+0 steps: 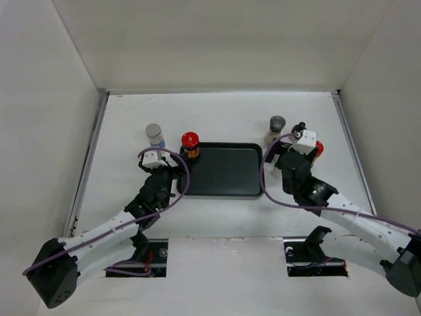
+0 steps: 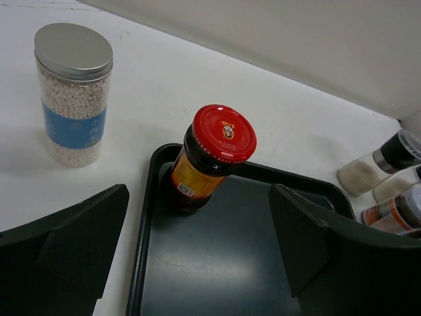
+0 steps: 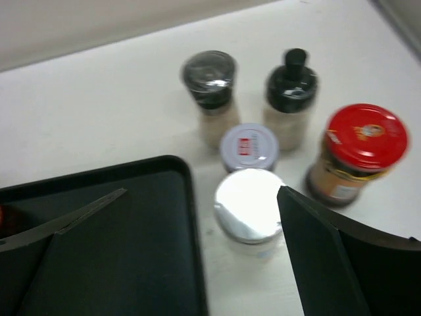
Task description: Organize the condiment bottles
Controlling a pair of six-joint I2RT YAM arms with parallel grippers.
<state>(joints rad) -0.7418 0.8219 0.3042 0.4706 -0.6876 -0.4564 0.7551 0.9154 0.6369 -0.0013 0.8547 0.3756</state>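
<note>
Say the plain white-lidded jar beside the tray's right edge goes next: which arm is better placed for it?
Right. The open right gripper hangs almost over the plain white-lidded jar. The left gripper is across the tray, by the red-capped jar standing in it.

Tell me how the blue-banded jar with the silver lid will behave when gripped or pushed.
Silver-lidded jar: tall and narrow, so a push near the lid would probably tip it. Packed nearly full, so likely heavy for its size. Smooth clear wall may slip.
</note>
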